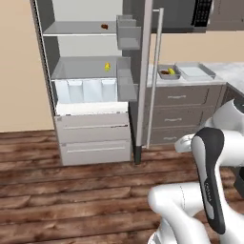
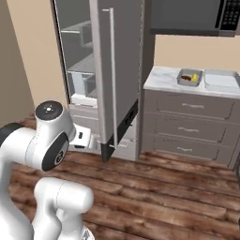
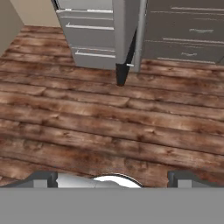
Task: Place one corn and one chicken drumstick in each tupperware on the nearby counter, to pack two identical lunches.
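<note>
sitting side by side on the counter [image 1: 224, 71] right of the open fridge [image 1: 90, 86] are the small grey tupperware [image 1: 169, 72], holding a dark piece and a yellow piece that are probably drumstick and corn, and the larger pale tupperware [image 1: 195, 70]. inside the fridge a yellow item [image 1: 107, 66] lies on the middle shelf and a brown item [image 1: 104, 26] on the upper one. the gripper [image 3: 113, 177] points down at the wood floor [image 3: 109, 127] with fingers spread wide, holding nothing.

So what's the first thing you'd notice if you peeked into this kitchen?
The tall grey fridge standing wide open, with something yellow on its lower shelf. Right of it, on the marble counter, sit two tupperware trays: the smaller grey one already holds food, the bigger pale one looks empty.
</note>
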Motion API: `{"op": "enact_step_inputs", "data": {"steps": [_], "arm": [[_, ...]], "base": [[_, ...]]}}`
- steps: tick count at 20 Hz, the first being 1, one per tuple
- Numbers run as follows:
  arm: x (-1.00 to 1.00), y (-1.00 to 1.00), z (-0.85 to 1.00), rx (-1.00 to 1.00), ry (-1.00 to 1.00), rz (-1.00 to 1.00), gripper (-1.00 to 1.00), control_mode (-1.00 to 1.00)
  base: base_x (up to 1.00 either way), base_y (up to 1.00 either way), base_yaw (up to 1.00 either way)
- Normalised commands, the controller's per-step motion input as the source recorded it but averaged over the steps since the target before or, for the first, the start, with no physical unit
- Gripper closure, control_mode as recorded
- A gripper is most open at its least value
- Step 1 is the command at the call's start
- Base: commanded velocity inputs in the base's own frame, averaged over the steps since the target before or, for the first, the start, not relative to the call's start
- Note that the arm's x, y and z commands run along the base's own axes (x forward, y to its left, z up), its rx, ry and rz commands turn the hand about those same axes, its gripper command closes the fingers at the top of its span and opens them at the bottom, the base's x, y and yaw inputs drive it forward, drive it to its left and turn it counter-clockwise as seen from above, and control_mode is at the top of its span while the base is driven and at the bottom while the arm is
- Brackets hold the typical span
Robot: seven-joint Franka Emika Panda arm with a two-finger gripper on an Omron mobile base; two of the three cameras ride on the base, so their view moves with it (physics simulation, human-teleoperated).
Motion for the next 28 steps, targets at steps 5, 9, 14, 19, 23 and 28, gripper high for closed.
{"op": "enact_step_inputs", "data": {"steps": [5,9,14,19,23,28], "arm": [[0.0,0.0,0.0,0.0,0.0,0.0,-1.0,1.0],[0.0,0.0,0.0,0.0,0.0,0.0,-1.0,1.0],[0.0,0.0,0.0,0.0,0.0,0.0,-1.0,1.0],[0.0,0.0,0.0,0.0,0.0,0.0,-1.0,1.0],[0.0,0.0,0.0,0.0,0.0,0.0,-1.0,1.0],[0.0,0.0,0.0,0.0,0.0,0.0,-1.0,1.0]], "base": [[-0.24,0.88,0.0],[0.07,1.0,0.0],[0.0,1.0,-0.08],[0.04,1.0,-0.16],[0.48,0.52,-0.19],[0.8,-0.1,-0.08]]}}
